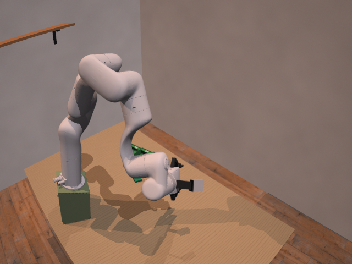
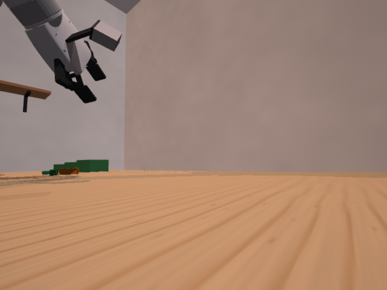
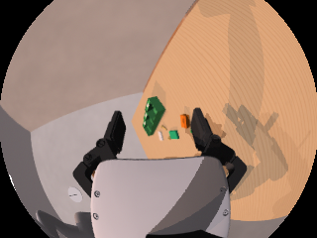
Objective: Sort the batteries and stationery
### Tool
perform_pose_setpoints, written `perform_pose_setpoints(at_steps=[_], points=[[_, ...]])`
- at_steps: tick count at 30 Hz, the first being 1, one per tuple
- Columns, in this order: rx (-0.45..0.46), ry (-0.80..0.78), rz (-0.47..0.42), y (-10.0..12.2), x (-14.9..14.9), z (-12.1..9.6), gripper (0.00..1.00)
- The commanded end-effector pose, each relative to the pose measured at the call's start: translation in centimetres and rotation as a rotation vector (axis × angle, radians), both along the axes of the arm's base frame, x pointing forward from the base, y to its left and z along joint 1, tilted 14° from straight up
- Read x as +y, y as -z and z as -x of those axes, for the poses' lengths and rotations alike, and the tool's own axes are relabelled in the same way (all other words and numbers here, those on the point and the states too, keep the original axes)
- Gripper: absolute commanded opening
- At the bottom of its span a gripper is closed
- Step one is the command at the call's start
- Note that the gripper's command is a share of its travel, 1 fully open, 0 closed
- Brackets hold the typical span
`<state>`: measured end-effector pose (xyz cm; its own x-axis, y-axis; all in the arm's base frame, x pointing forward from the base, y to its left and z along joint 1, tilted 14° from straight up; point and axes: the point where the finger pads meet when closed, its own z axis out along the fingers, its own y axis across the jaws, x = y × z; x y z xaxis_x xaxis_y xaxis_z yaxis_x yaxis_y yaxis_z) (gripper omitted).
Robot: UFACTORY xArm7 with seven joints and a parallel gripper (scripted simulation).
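My gripper (image 1: 176, 180) hangs high above the wooden table top, wide open with nothing between its fingers. It also shows at the upper left of the exterior view (image 2: 91, 83) and in the wrist view (image 3: 158, 134). The green bins (image 2: 84, 165) stand far off on the table; in the top view they are mostly hidden behind my arm (image 1: 139, 150). In the wrist view the bins appear as one green shape (image 3: 154, 114). Beside them lie a small orange thing (image 3: 184, 119), a small green thing (image 3: 173, 134) and a small white thing (image 3: 160, 135). They are too small to identify, and no bin marks can be read.
The orange-brown thing (image 2: 68, 171) and the small green thing (image 2: 51, 172) lie in front of the bins. My arm's base stands on a green block (image 1: 74, 203). Walls close the far side, with a wooden shelf (image 1: 34, 34) on the left wall.
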<state>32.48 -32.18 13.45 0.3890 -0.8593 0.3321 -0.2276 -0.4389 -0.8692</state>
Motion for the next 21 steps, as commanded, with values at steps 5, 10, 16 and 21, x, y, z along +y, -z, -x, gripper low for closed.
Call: perform_pose_setpoints(at_steps=[5,10,16,21], points=[[-0.002,0.001,0.003,-0.1,-0.1,0.0,1.0],[-0.002,0.001,0.003,-0.1,-0.1,0.0,1.0],[-0.002,0.001,0.003,-0.1,-0.1,0.0,1.0],[0.084,-0.078,-0.035,0.7,3.0,-0.6,0.07]])
